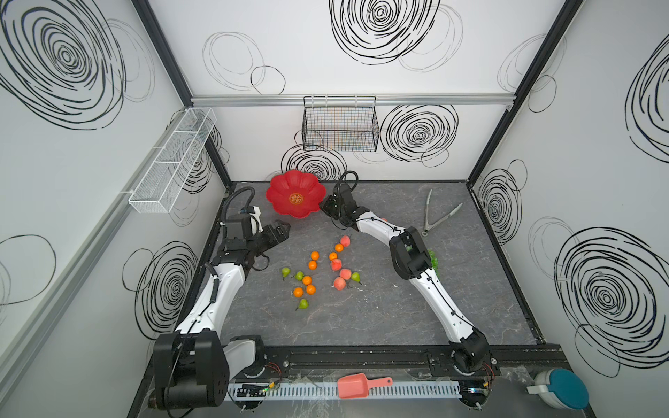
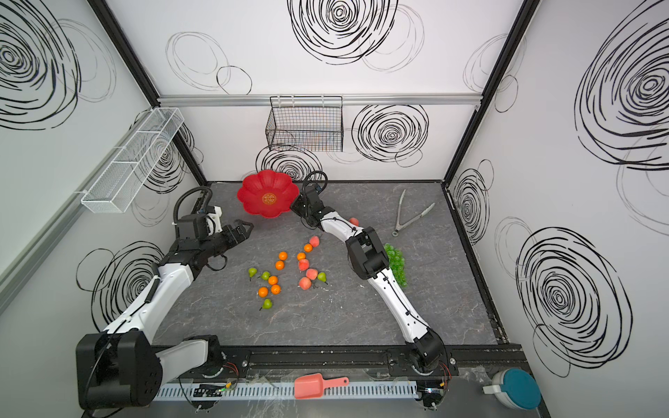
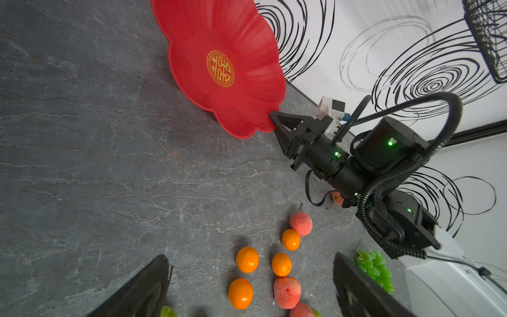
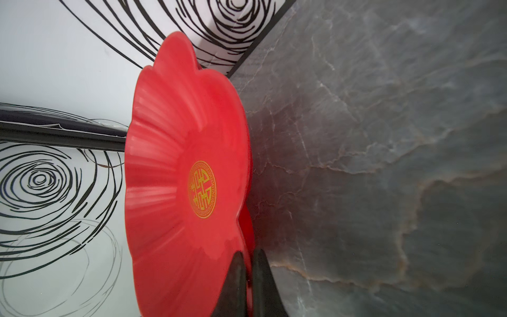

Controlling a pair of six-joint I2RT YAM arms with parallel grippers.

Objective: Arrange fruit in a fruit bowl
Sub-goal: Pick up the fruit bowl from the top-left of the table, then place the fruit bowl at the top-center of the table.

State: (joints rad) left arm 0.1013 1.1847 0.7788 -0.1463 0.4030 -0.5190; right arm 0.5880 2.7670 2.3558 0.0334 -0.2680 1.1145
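Observation:
The red fruit bowl (image 1: pixel 295 199) (image 2: pixel 268 198) with its gold emblem sits tilted at the back of the table, close to the wall. My right gripper (image 1: pixel 323 208) (image 4: pixel 248 263) is shut on its scalloped rim (image 3: pixel 267 125); the bowl (image 4: pixel 178 178) is empty. My left gripper (image 1: pixel 286 229) (image 3: pixel 250 258) hangs open left of the bowl, above the loose fruit. Tangerines (image 1: pixel 314 256), peaches (image 1: pixel 336 265) and pears (image 1: pixel 286 272) lie scattered mid-table. The green grapes (image 2: pixel 396 264) lie partly hidden behind my right arm.
Metal tongs (image 1: pixel 438 215) lie at the back right. A black wire basket (image 1: pixel 340 125) hangs on the back wall and a white mesh basket (image 1: pixel 170 163) on the left wall. A pink scoop (image 1: pixel 362 385) and a teal-lidded container (image 1: pixel 559 389) sit beyond the front rail.

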